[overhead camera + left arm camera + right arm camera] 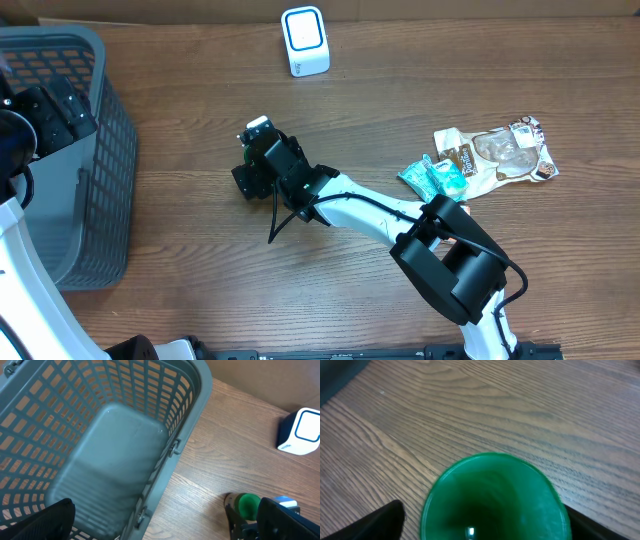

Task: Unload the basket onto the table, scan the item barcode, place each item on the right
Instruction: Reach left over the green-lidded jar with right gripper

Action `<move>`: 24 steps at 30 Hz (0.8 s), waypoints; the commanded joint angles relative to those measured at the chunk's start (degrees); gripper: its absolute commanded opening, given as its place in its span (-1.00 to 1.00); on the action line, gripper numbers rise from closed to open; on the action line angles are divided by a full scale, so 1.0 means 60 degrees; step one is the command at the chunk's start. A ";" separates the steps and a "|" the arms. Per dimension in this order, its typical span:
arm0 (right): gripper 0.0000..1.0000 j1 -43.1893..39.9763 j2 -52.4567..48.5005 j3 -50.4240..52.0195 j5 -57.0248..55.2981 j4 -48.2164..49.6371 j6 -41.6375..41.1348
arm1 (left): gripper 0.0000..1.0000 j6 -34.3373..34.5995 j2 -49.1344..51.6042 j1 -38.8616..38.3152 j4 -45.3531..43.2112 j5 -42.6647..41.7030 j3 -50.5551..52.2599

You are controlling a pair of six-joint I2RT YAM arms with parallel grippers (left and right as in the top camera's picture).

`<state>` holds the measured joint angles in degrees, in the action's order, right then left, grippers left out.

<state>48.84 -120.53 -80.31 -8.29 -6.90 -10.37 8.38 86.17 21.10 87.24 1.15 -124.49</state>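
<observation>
The item is a container with a round green top [492,497], standing on the wooden table; the left wrist view shows it too [248,505]. No barcode shows. My right gripper [487,522] straddles it from above, open, with a dark finger on each side and a gap on the left. In the overhead view the right gripper [262,160] hides the item. The white scanner with a blue ring [305,40] stands at the table's far edge, well beyond the item. Over the basket at the left, my left gripper [165,512] hangs open and empty.
A grey slatted basket [105,130] fills the left side of the table and holds nothing that shows. Snack packets [500,155] and small teal packets [432,178] lie on the right. The right arm stretches from the front edge across the middle.
</observation>
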 commanded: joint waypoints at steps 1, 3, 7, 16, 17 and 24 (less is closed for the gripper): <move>0.67 0.0044 0.0066 -0.0102 0.0102 -0.0288 0.0291 | 1.00 -0.0149 0.0015 0.0040 -0.0036 0.0058 -0.0066; 0.43 0.0015 0.0066 -0.0102 0.0091 -0.0481 0.0331 | 0.99 -0.0149 0.0015 0.0040 -0.0033 0.0058 -0.0066; 0.11 -0.0011 0.0066 -0.0102 0.0073 -0.0554 0.0331 | 1.00 -0.0149 0.0015 0.0040 -0.0036 0.0058 -0.0066; 0.24 -0.0018 0.0980 -0.0109 0.0076 -0.1643 0.1789 | 0.99 -0.0149 0.0015 0.0040 -0.0036 0.0058 -0.0066; 0.26 -0.0018 0.1158 -0.0109 0.0087 -0.1931 0.2120 | 0.99 -0.0149 0.0015 0.0040 -0.0036 0.0058 -0.0066; 0.27 -0.0058 0.2269 -0.0109 0.2073 -0.4943 0.5989 | 0.99 -0.0149 0.0015 0.0040 -0.0036 0.0058 -0.0066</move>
<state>48.75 -111.46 -80.31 -3.09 -33.65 12.49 8.38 86.17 21.10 87.24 1.15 -124.49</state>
